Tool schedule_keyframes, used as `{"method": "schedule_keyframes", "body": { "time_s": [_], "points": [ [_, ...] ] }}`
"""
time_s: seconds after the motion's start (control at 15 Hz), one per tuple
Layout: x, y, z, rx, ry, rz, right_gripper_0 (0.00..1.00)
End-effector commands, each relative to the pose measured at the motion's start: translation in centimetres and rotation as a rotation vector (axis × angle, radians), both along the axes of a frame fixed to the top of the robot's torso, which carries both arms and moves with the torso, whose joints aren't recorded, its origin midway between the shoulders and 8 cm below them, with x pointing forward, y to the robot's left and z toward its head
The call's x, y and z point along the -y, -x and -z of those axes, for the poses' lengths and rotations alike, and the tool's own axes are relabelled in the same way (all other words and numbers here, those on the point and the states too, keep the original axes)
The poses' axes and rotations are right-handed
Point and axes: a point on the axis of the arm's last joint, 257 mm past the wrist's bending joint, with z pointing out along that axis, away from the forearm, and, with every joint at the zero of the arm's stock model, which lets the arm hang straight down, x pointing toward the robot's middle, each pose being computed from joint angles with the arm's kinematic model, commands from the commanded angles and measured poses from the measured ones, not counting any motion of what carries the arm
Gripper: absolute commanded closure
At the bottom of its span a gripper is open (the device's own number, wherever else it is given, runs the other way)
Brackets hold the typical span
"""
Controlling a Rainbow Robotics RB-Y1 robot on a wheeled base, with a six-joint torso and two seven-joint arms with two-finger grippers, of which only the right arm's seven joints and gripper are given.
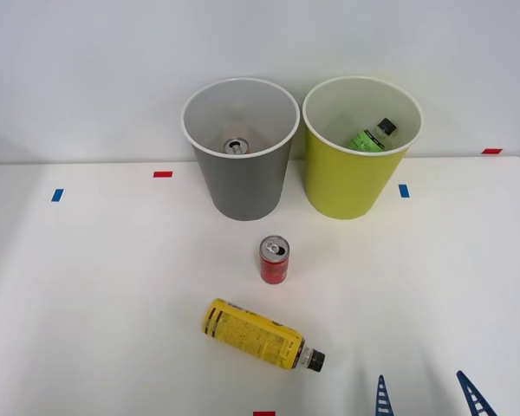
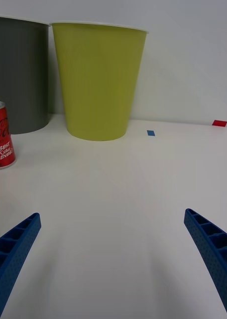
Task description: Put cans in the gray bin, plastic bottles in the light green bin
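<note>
A red can [image 1: 274,260] [image 2: 2,135] stands upright on the white table, in front of the two bins. Nearer the front edge lies a yellow-wrapped plastic bottle [image 1: 260,334] on its side, black cap pointing right. The gray bin [image 1: 240,178] [image 2: 19,75] holds one silver-topped can [image 1: 235,146]. Right of it, the light green bin [image 1: 355,178] [image 2: 97,82] holds a green-labelled bottle [image 1: 370,136]. My right gripper [image 1: 429,400] [image 2: 111,249] is open at the front right of the table, low over the surface, with nothing between its blue fingers [image 2: 213,244]. The yellow bottle lies to its left.
Small blue tape marks [image 1: 404,191] [image 2: 151,132] and red tape marks [image 1: 163,174] [image 2: 219,123] dot the table. A pale wall rises just behind the bins. Bare tabletop stretches to the left and right of the objects.
</note>
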Motion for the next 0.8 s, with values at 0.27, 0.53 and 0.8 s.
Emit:
{"method": "schedule_keyframes", "body": {
  "time_s": [0.27,0.53,0.8],
  "points": [
    [0.0,0.0,0.0,0.000,0.000,0.000,0.00],
    [0.0,0.0,0.0,0.000,0.000,0.000,0.00],
    [-1.8,-1.3,0.8,0.004,0.051,-0.106,0.00]
  ]
}}
